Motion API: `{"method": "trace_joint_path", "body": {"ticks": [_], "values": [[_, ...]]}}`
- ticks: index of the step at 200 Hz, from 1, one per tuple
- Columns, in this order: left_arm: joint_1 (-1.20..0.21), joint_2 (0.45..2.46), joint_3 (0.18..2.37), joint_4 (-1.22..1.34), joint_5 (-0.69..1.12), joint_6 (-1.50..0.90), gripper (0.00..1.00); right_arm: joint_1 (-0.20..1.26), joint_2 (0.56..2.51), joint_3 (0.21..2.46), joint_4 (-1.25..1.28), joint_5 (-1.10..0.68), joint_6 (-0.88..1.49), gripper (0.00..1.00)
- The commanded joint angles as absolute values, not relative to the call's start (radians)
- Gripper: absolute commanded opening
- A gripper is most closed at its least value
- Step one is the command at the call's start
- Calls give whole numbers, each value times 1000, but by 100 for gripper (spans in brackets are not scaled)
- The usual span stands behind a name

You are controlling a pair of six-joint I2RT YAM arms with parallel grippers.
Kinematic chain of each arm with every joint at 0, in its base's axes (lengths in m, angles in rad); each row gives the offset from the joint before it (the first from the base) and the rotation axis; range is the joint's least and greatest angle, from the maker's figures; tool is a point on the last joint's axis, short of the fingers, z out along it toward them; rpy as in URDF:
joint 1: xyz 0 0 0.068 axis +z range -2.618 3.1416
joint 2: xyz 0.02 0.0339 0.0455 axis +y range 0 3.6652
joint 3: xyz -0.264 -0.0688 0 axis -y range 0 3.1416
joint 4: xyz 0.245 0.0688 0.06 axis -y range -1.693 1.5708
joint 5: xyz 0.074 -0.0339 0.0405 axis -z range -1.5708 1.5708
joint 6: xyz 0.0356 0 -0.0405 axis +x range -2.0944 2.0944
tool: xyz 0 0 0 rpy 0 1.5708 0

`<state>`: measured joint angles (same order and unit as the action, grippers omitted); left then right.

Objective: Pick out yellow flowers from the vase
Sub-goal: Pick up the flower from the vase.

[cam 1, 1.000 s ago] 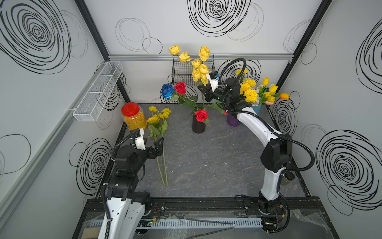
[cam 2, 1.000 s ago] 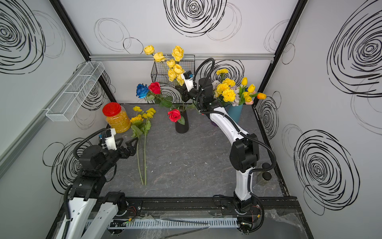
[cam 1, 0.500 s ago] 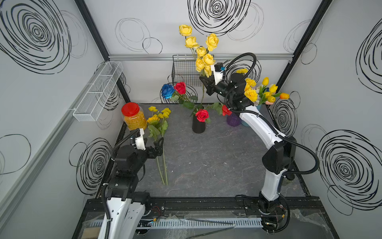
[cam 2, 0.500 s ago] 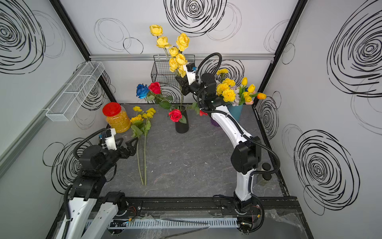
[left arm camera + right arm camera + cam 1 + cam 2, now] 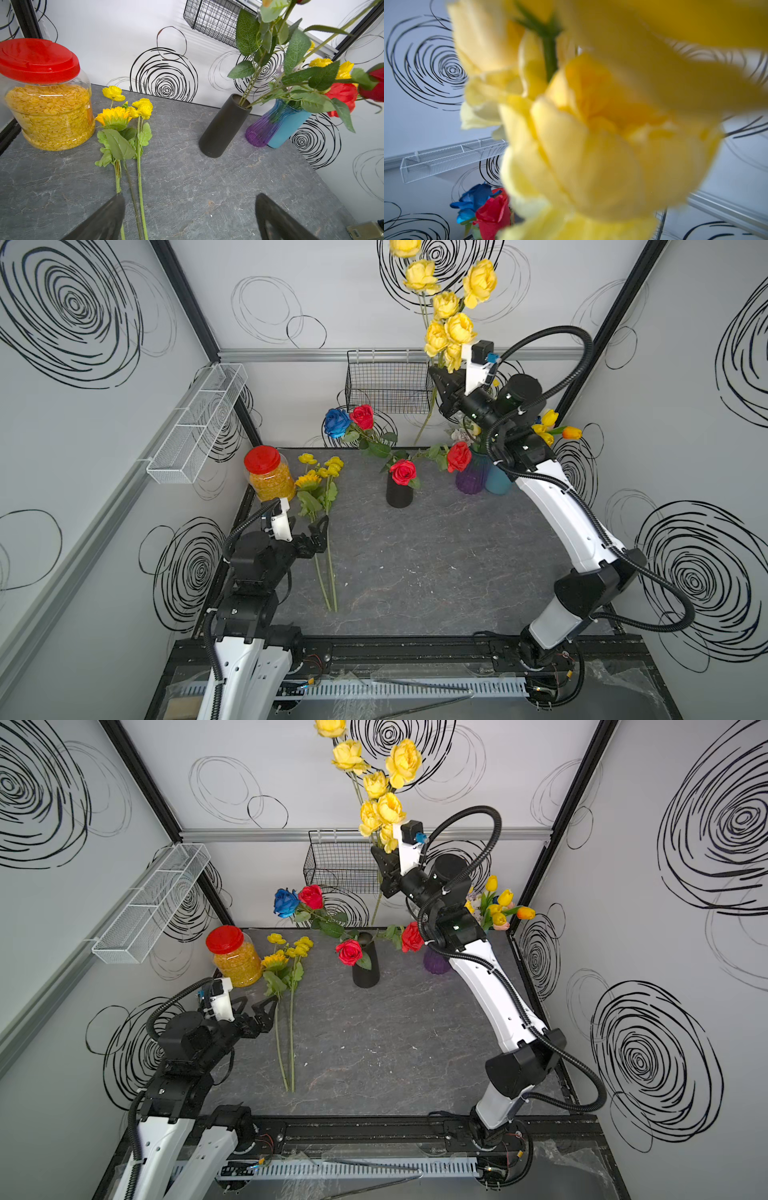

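The right gripper (image 5: 439, 380) is pinching shut on the thin green stem of the yellow rose spray (image 5: 455, 329), holding it high before the back wall. Ruffled, cloth-like petals are filling the right wrist view as blur, and the topmost bloom is running off frame. The left gripper (image 5: 187, 216) is gaping wide, empty, over the sunflower and poppies (image 5: 320, 477) lying long-stemmed on the veined grey table (image 5: 415, 564). The yellow tulips (image 5: 548, 425) are peeking out half hidden behind the right arm.

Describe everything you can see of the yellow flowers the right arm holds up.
The yellow rose spray is one long green stem branching into several ruffled, fabric-looking yellow blooms. The right gripper is shut on the stem just under the lowest blooms, holding it upright above the table. Its lower end seems to hang free.
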<state>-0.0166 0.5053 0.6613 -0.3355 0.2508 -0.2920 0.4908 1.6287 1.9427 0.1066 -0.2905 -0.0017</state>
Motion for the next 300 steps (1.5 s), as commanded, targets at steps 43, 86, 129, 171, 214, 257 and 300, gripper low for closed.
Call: {"method": "trace_joint_path", "body": {"ticks": [43,86,129,171,214,257,300], "values": [[-54,483,690,-303,246,-272,99,499,1385,1854,25,-254,15,10],[-312,518,801,-331,117,-299,97,501,1122,1585,-34,-254,110,10],[-736,612,899,-312,-127,-285,94,503,888,1371,-129,-317,136,11],[-1202,767,915,-187,-425,-173,94,506,687,1058,-56,-437,294,10],[-1318,948,894,32,-393,-154,95,553,545,811,-5,-386,406,10],[-1317,1090,891,159,-351,-197,92,678,495,633,139,-343,503,10],[-1285,1160,858,299,-215,-313,80,840,500,579,233,-203,437,11]]}}
